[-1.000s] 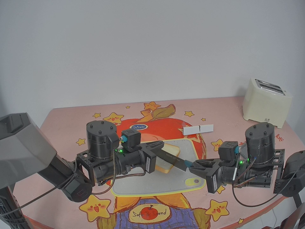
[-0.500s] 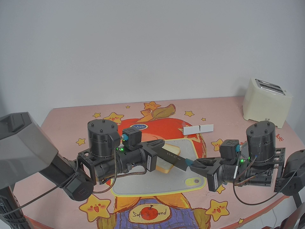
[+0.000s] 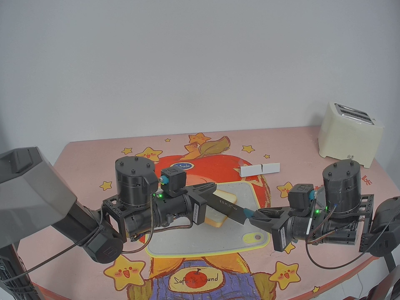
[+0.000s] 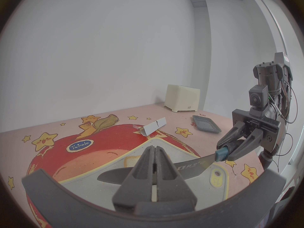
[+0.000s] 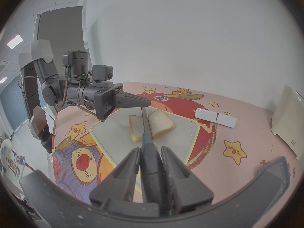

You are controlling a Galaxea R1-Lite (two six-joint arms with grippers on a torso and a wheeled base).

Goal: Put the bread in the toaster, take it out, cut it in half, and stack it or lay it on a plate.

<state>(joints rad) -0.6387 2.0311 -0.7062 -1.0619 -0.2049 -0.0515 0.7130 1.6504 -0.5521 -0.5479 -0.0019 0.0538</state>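
At right gripper [image 5: 149,150]: jaws clamped on the teal handle of the knife [image 5: 144,121]; blade lies edge-down across the bread [image 5: 158,122].
Left gripper [image 4: 154,149]: jaws together, nothing between them; tip just above blade and slice.
Writing: print on the blade's flank; lettering in the cartoon on the table [image 3: 83,163].
Edges: cutting board [image 3: 200,240] bare at its near and right parts; white folded card [image 3: 259,169] just beyond it; toaster [image 3: 350,134] at the far right corner, well apart.
Bread: pale slice, tan crust, flat on the board's far part.
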